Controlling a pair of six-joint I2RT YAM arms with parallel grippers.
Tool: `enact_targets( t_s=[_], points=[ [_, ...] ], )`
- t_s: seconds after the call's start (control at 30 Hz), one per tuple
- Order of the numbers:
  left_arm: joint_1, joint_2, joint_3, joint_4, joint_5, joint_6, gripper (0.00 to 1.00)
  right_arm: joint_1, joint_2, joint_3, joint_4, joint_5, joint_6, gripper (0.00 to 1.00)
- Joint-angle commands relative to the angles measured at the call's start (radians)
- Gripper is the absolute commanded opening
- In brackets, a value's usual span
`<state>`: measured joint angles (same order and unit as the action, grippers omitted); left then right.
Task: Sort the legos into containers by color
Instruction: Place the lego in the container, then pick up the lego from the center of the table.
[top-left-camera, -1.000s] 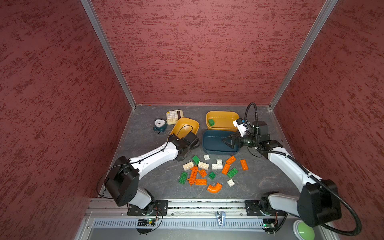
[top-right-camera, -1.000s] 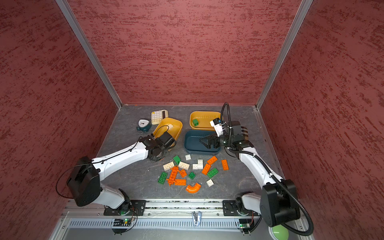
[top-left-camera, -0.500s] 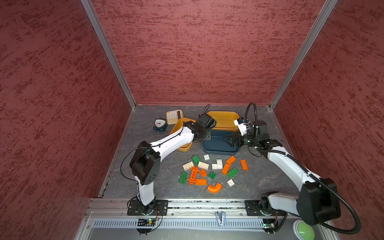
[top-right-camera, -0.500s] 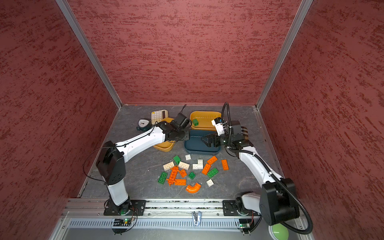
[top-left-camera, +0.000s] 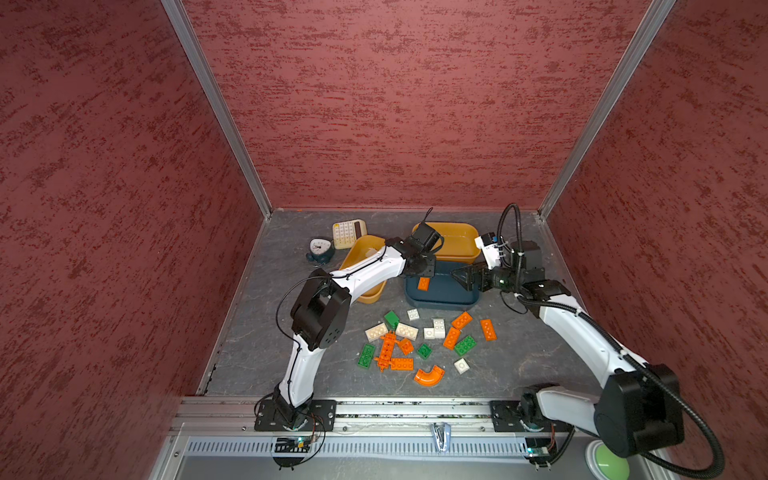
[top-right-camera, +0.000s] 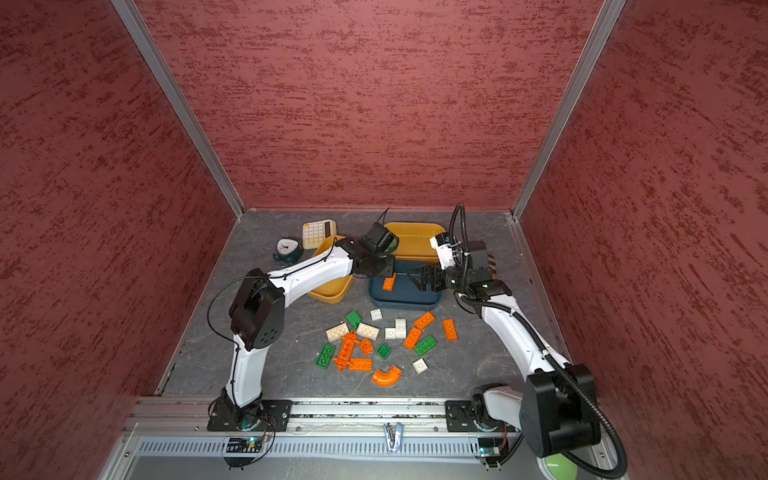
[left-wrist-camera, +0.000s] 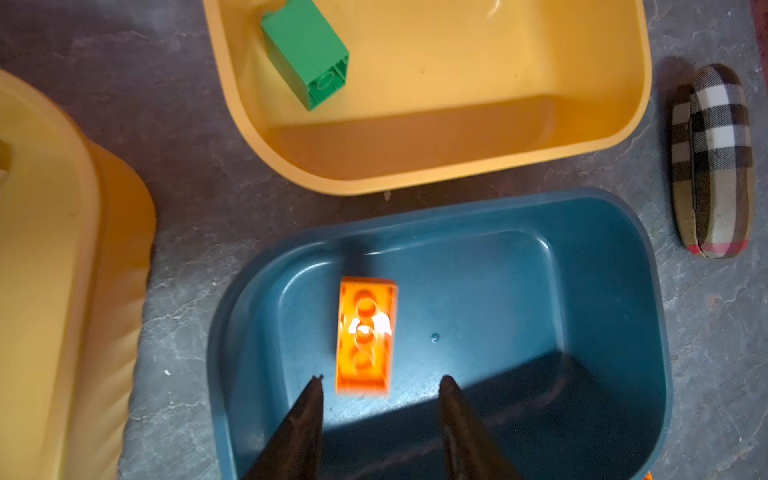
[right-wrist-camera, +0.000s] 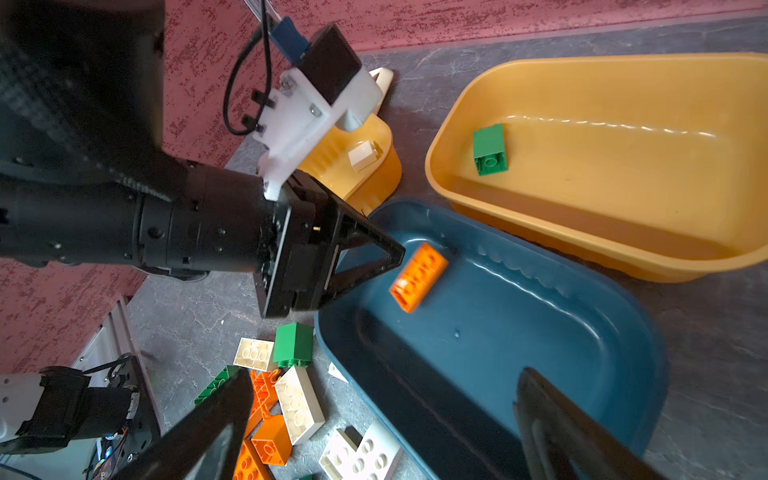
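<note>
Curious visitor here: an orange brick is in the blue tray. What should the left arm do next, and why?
Probably pull the left gripper back toward the loose legos: its jaws are apart and the orange brick lies free in the teal tray.

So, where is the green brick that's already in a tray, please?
In the left wrist view, the green brick lies in the far yellow tray, behind the teal tray.

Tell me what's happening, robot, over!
Left gripper open, orange brick loose in teal tray. Right gripper open, empty, over same tray. Pile unsorted beside it.
</note>
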<state>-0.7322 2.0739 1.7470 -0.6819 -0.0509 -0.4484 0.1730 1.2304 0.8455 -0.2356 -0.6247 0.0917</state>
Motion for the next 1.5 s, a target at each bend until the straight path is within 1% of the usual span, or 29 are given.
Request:
enact_targets(
  t_s=[0.0,0.07,0.17,0.37,0.5,0.6,0.7,0.87,0.97,1.1,1.17,1.33,1.47],
  points=[
    [0.01,-0.042,-0.008,-0.017,-0.024,0.022,0.54,-0.005,-0.017,0.004,-0.011,0.007,-0.02,0.99],
    [0.01,-0.077,-0.038,-0.029,-0.035,0.021,0.57,-0.004,-0.013,0.004,-0.008,-0.004,-0.02,0.99],
    [0.006,-0.159,-0.128,-0.042,-0.054,0.017,0.6,-0.005,-0.008,0.002,-0.002,-0.021,-0.017,0.99],
    [-0.023,-0.367,-0.371,-0.075,-0.071,0.055,0.65,-0.004,0.007,-0.003,0.01,-0.077,-0.017,0.99],
    [-0.028,-0.501,-0.527,-0.088,-0.017,0.152,0.69,-0.003,0.013,-0.008,0.017,-0.108,-0.02,0.99],
    [-0.025,-0.571,-0.603,-0.117,0.009,0.23,0.73,-0.002,0.013,-0.012,0.02,-0.123,-0.021,0.99],
    [-0.014,-0.617,-0.66,-0.143,0.049,0.297,0.73,-0.001,0.008,-0.021,0.026,-0.131,-0.019,0.99],
    [0.001,-0.622,-0.721,-0.178,0.064,0.399,0.75,0.004,-0.002,-0.037,0.027,-0.133,-0.019,0.99],
    [0.01,-0.61,-0.749,-0.155,0.098,0.456,0.74,0.007,-0.008,-0.043,0.024,-0.133,-0.02,0.99],
    [0.011,-0.557,-0.744,-0.165,0.101,0.543,0.73,0.009,-0.014,-0.042,0.015,-0.132,-0.024,0.99],
    [0.011,-0.529,-0.748,-0.174,0.085,0.594,0.73,0.01,-0.019,-0.042,0.007,-0.131,-0.026,0.99],
    [0.026,-0.514,-0.787,-0.145,0.072,0.664,0.7,0.012,-0.022,-0.044,0.0,-0.129,-0.027,0.99],
    [0.033,-0.485,-0.799,-0.116,0.069,0.682,0.67,0.014,-0.016,-0.042,-0.002,-0.127,-0.029,0.99]
  ],
)
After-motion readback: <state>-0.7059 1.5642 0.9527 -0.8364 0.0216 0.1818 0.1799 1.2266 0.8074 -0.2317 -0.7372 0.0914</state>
